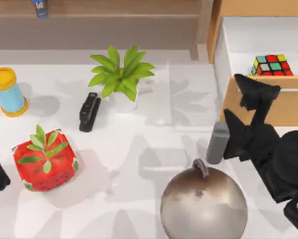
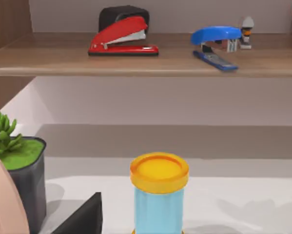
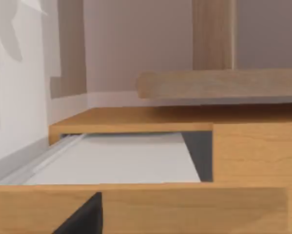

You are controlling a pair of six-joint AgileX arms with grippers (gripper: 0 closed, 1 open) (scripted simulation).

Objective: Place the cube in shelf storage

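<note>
Now the cube (image 1: pixel 272 65) sits in the open drawer (image 1: pixel 258 35).

Lots of clutter on the table (image 1: pixel 139 149). Far left there's a blue cylinder with yellow caps (image 1: pixel 7 92), standing upright. In front of it sits a red strawberry block (image 1: pixel 45 161) with green leaves on top. A potted plant (image 1: pixel 120 77) is near the middle, with a black stapler (image 1: pixel 89 111) lying just beside it on the left. Near the front edge sits a big metal ball with a small handle (image 1: pixel 204 203). On the board at the back are 2 staplers, 1 red (image 2: pixel 123 38) and 1 blue (image 2: pixel 216 43).
</note>
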